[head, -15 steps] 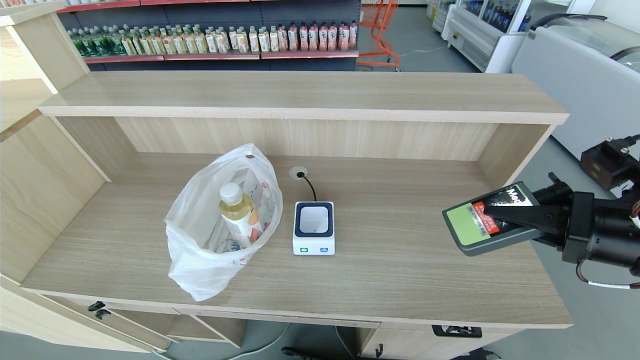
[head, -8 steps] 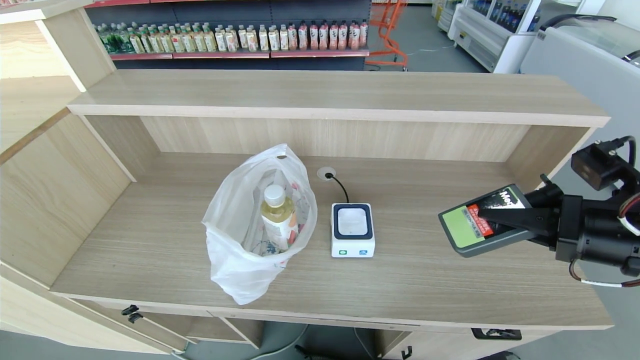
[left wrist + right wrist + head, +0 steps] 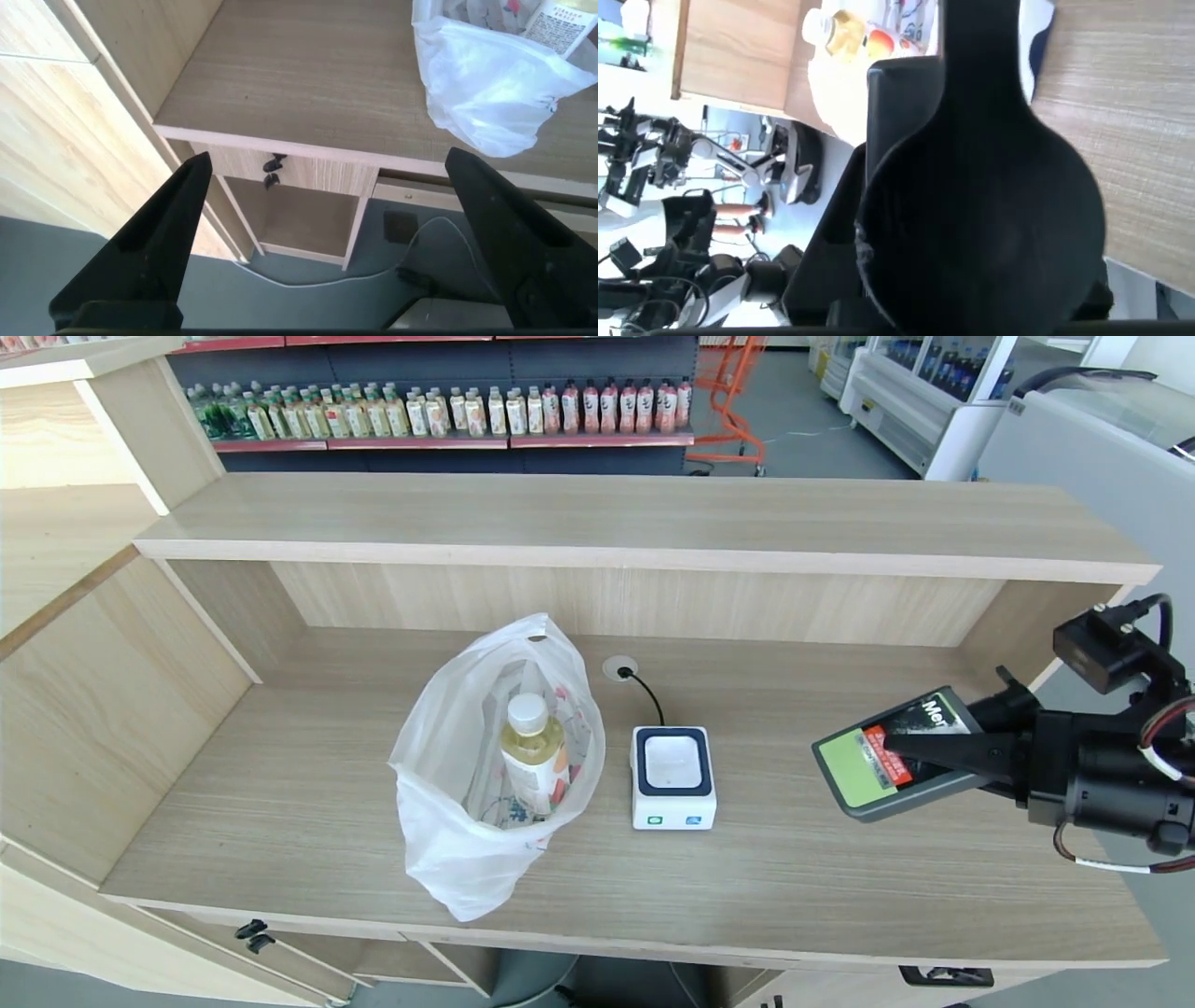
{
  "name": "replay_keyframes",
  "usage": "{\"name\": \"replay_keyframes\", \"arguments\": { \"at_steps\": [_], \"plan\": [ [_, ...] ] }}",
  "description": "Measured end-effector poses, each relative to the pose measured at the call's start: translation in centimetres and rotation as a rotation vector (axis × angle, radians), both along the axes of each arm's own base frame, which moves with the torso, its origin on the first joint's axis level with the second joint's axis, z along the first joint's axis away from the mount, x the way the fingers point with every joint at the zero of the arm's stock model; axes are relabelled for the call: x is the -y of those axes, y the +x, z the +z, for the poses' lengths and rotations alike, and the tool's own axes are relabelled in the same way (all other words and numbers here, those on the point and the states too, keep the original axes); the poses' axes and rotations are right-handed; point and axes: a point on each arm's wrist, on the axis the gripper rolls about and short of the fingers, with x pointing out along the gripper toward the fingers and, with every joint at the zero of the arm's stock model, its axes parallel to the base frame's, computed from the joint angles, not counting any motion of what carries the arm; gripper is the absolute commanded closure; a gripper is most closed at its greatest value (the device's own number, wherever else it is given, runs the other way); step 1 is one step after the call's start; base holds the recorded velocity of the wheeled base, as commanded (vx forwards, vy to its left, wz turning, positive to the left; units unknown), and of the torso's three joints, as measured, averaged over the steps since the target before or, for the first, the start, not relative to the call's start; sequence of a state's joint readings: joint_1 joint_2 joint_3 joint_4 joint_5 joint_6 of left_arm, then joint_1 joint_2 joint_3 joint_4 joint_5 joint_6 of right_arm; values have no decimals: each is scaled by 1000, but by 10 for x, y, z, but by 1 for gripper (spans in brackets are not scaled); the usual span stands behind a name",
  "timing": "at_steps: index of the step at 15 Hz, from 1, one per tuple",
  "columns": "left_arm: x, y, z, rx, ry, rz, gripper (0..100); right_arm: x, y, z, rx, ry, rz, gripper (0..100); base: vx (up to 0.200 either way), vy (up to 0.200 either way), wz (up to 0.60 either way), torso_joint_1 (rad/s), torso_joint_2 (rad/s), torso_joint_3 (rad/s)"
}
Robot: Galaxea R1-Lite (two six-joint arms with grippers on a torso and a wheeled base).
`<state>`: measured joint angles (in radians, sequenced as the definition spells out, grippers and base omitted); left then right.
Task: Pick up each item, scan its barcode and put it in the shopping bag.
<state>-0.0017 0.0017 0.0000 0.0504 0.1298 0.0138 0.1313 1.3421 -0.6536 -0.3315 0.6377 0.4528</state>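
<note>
Grey flat box (image 3: 857, 770) (green and red label), pinched by right fingers (image 3: 934, 749), left fingers (image 3: 154, 247) spread.

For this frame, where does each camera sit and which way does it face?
Head view: on the robot's head, facing forward and down at the counter, scanner and shopping bag; the right gripper holds a box.
Left wrist view: off the counter's front edge, facing down; the left gripper, fingers open, frames it.
Right wrist view: behind its own gripper, facing the bag and bottle.
Shared: all three show the bag.
</note>
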Motion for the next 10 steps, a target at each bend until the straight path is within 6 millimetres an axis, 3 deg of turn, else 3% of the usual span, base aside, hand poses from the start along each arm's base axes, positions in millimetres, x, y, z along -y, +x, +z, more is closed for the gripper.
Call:
{"name": "replay_keyframes", "arguments": {
  "at_steps": [1, 5, 10],
  "plan": [
    [0, 0, 0, 0, 0, 1, 0, 1, 1, -3, 21, -37, 1, 100, 200, 0, 0, 17, 2, -7],
    [0, 0, 0, 0, 0, 0, 0, 1, 4, -22, 62, -194, 3, 100, 0, 0, 0, 0, 0, 0],
    [0, 0, 0, 0, 0, 0, 0, -15, 9, -32, 33, -205, 80, 100, 0, 0, 0, 0, 0, 0]
  ]
}}
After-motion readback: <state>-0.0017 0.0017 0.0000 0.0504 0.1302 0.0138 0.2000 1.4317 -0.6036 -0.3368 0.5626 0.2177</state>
